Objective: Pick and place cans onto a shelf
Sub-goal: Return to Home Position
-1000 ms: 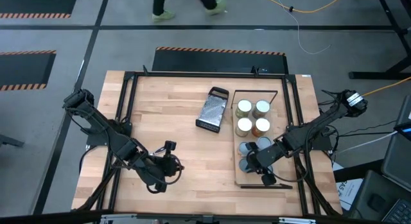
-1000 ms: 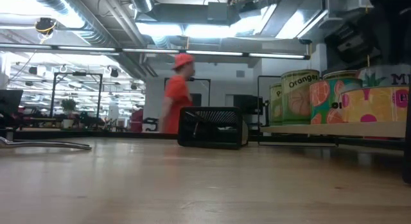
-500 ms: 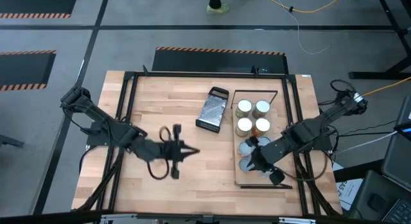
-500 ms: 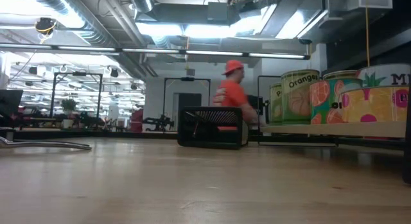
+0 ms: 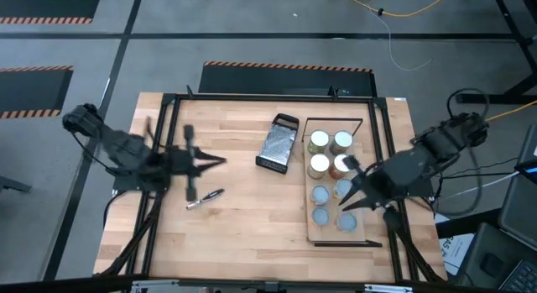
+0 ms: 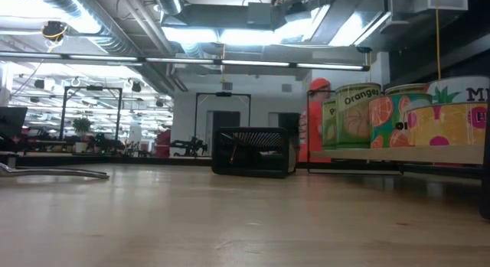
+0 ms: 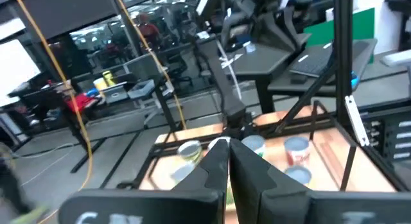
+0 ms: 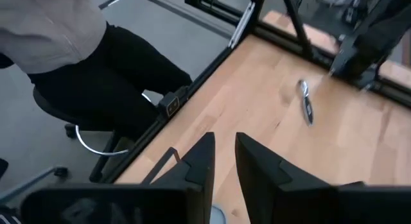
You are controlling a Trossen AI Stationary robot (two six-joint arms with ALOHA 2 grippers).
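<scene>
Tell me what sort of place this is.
Probably a robotics lab or industrial workshop: exposed ceiling ducts and strip lights overhead, hazard-striped floor tape by the wooden table, and more desks beyond it.

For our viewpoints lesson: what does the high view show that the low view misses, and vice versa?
Only the high view: the dark left arm over the tabletop's left side, the right arm over the long light-wood shelf, and the small cylindrical cans' round tops. Only the low view: the cans' fruit labels and a person in orange behind. Both: the box-shaped metal grater with black handle, the cans, the shelf.
</scene>
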